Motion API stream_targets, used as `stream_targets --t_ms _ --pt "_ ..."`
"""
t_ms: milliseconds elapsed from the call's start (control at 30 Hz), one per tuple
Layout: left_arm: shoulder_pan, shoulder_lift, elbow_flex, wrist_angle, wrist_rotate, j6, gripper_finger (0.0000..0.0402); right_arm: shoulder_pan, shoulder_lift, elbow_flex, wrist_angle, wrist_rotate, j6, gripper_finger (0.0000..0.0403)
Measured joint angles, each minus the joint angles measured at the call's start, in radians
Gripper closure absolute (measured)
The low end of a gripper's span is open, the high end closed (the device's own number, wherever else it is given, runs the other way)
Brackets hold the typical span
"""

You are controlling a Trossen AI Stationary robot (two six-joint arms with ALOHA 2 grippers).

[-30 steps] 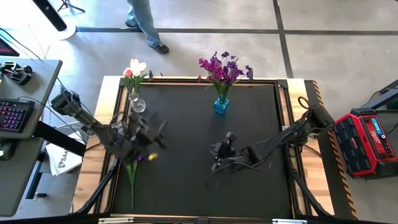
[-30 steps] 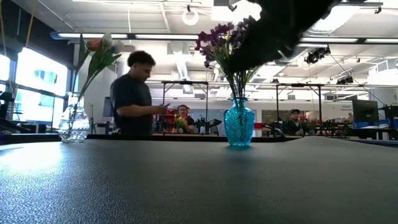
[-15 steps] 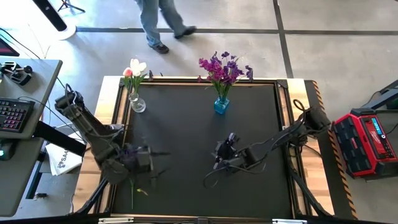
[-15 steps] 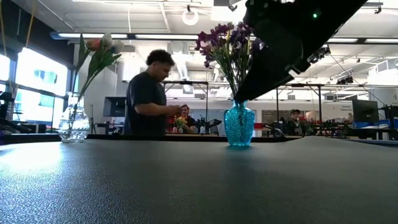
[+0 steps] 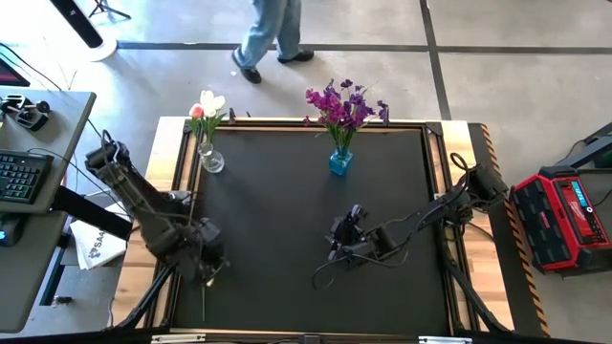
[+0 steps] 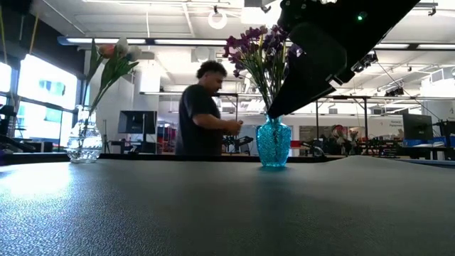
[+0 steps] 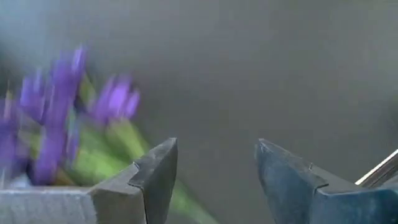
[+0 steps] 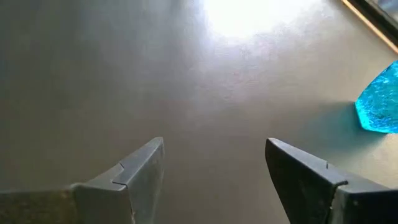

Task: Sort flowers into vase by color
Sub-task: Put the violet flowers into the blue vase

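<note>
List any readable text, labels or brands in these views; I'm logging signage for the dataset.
"SAA", cut off: on the white sheet beside the table's left edge.
Red case right of the table: label too small to read.
Nothing else is legible.

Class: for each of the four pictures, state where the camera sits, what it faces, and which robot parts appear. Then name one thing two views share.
High view: overhead, looking down on table and both arms.
Low view: table height, facing the room; one arm overhead.
Left wrist view: behind the open left claw, facing a purple flower.
Right wrist view: behind the open right claw, facing bare mat.
Shared: the blue vase appears in low and right wrist views.
</note>
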Motion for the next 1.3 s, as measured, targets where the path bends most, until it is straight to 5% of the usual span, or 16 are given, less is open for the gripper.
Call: stream_targets --t_ms 133,367,867,1067,1300 --pt "-0.100 0.037 0.000 -0.005 0.151 -0.212 0.0202 0.000 0.000 0.000 0.003 0.034 -0.001 0.0149" --pt "-0.190 0.138 -0.010 0.019 0.212 -0.443 0.0195 0.000 0.000 0.000 0.006 0.063 -0.022 0.0149" --pt "-0.100 0.209 -0.222 0.243 0.263 -0.450 0.0182 0.000 0.000 0.000 0.055 0.062 -0.072 0.0149" --pt "-0.063 0.209 -0.223 0.259 0.223 -0.359 0.0245 0.001 0.000 0.000 0.070 0.062 -0.072 0.0149" --pt "-0.037 0.203 -0.223 0.273 0.132 -0.279 0.0372 0.030 0.000 0.000 0.070 0.015 -0.120 0.0149"
